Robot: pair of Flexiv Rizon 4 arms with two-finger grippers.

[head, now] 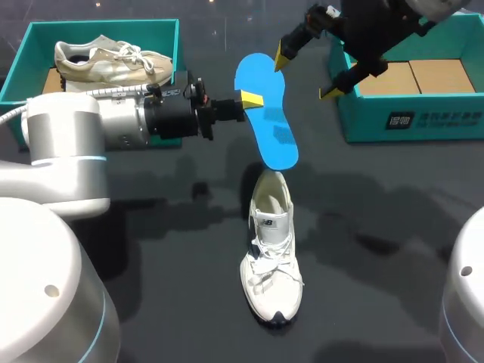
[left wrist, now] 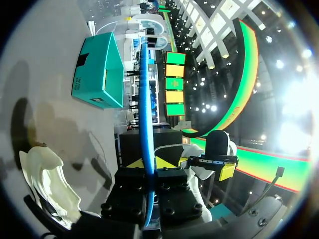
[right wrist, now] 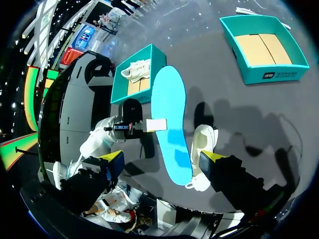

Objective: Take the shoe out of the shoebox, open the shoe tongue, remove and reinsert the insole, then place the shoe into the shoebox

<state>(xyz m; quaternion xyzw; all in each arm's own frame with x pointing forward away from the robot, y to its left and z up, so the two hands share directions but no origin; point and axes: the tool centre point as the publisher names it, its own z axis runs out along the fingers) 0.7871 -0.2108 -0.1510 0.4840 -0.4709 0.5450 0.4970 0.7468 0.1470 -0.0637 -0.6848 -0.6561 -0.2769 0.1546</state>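
Note:
A blue insole (head: 266,113) hangs in the air over the middle of the table, with my left gripper (head: 252,99) shut on its edge from the left. In the left wrist view the insole (left wrist: 145,99) shows edge-on between the yellow tips of the left gripper (left wrist: 148,163). It is well above a white shoe (head: 272,257) standing on the table, and in the head view its near end only reaches the back of the shoe's heel. My right gripper (head: 306,73) is open, above and to the right of the insole's far end, holding nothing. In the right wrist view the insole (right wrist: 172,129) and the shoe (right wrist: 204,149) lie ahead of the right gripper (right wrist: 164,159).
A teal shoebox (head: 23,60) at the back left holds a beige shoe (head: 113,62). A second teal shoebox (head: 412,121) at the back right shows only its cardboard floor, under my right arm. Dark table lies around the white shoe.

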